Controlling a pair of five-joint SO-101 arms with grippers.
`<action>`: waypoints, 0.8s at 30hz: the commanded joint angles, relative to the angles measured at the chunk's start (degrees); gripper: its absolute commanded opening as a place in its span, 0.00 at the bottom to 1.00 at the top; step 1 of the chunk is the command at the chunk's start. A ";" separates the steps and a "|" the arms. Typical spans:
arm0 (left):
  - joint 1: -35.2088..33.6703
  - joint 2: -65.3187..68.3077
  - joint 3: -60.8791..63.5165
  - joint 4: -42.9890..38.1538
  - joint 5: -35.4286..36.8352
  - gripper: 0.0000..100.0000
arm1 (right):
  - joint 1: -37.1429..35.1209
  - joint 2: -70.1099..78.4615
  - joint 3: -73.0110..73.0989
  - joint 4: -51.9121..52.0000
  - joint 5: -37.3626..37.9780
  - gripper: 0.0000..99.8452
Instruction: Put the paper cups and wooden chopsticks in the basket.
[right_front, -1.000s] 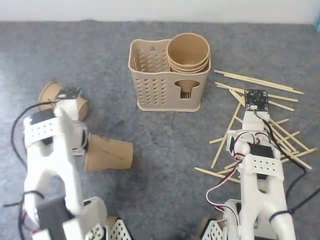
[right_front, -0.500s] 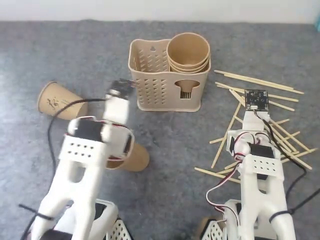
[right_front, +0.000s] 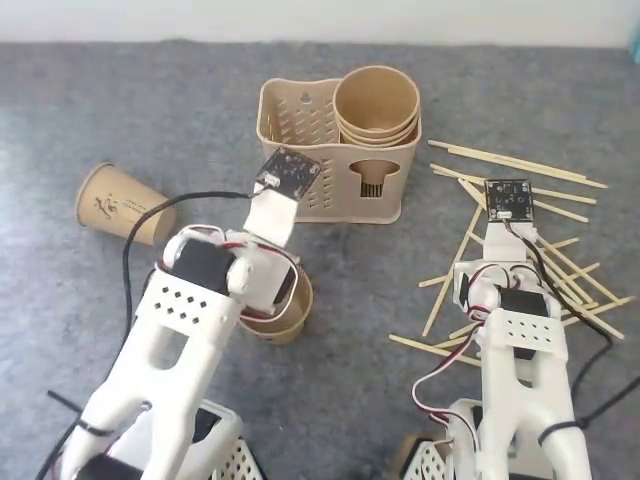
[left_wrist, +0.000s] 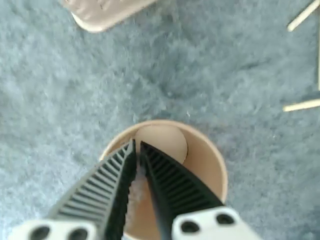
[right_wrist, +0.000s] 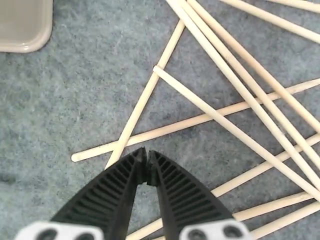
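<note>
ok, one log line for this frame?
left claw: shut, empty, over mouth of standing cup, short of basket | right claw: shut, empty, over chopsticks | stacked cups: in basket | second cup: on its side

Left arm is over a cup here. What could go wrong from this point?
1. The left gripper has yet to pinch the thin wall of the paper cup, which may slip or crumple.
2. The basket already holds a stack of cups in one compartment; a tilted cup could catch on its rim rather than nest.
</note>
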 joint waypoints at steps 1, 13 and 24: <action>-0.09 -1.32 -5.58 1.14 -0.26 0.01 | 0.40 -1.71 -0.26 -1.19 1.23 0.01; -18.02 -1.23 -10.51 8.18 -9.67 0.24 | 0.22 -1.71 -0.26 -1.19 1.32 0.01; -16.18 -1.23 8.40 -3.96 -12.92 0.25 | 0.13 -1.54 -0.26 -1.19 1.32 0.01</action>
